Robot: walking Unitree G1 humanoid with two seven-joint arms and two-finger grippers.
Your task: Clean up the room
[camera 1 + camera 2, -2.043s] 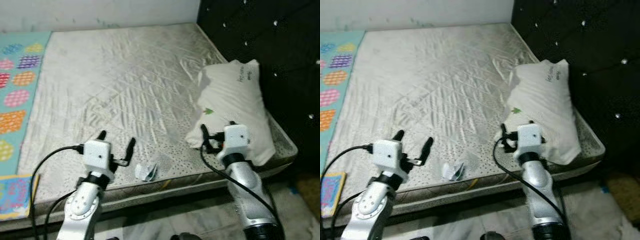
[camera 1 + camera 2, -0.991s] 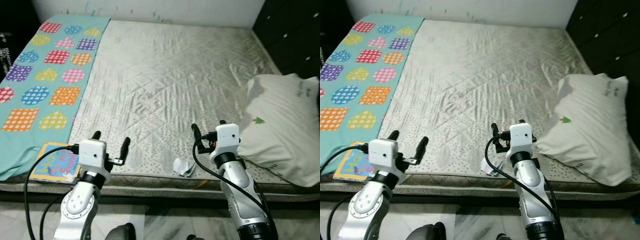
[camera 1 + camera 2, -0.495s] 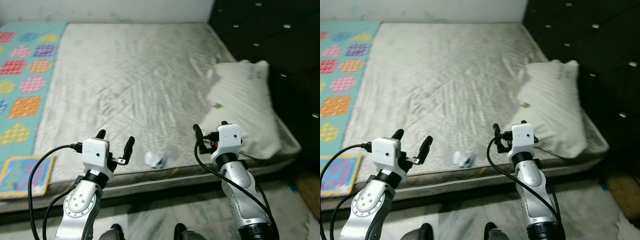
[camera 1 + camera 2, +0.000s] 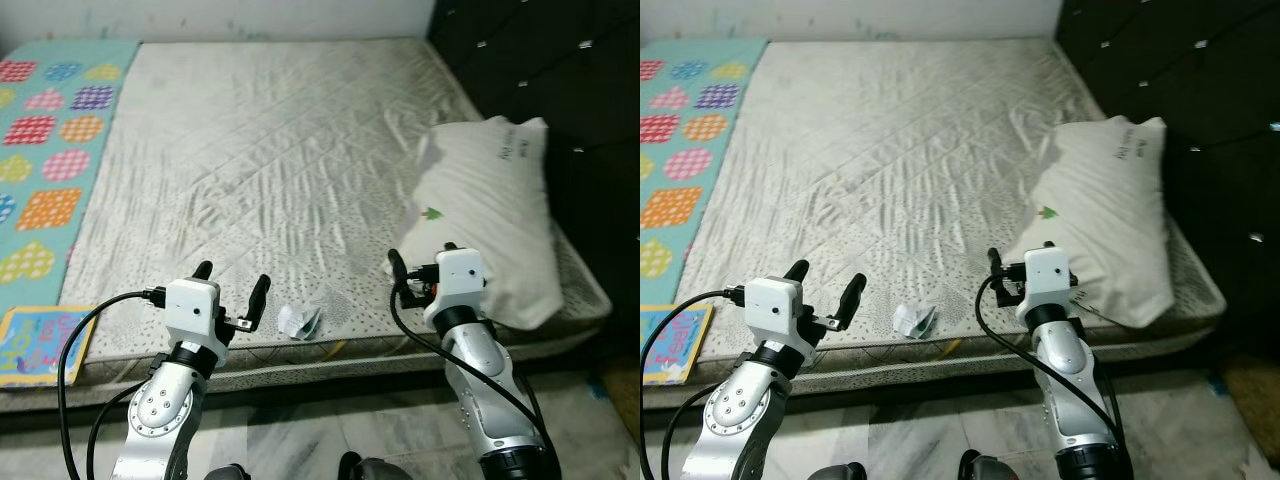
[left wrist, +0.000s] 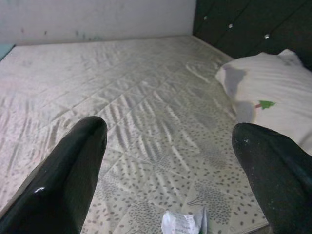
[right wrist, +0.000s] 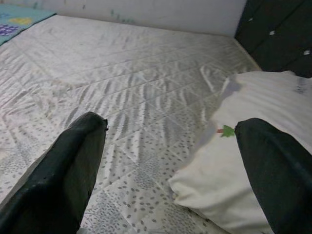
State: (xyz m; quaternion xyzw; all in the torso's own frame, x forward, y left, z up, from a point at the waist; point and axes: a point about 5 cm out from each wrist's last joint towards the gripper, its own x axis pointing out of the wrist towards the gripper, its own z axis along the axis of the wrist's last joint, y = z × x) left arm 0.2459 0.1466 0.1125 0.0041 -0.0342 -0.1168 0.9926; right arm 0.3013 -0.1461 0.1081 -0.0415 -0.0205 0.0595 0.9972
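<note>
My left gripper (image 4: 231, 282) and right gripper (image 4: 421, 262), both spread, hover at the mattress (image 4: 280, 150) front edge; crumpled paper (image 4: 298, 320) lies between them.

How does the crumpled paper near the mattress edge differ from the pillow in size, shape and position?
The crumpled paper is tiny and scrunched; the pillow is large, smooth and plump. The paper sits at the mattress's front edge between the left hand and right hand; the pillow lies beside the dark headboard. Both are whitish and rest on the mattress.
</note>
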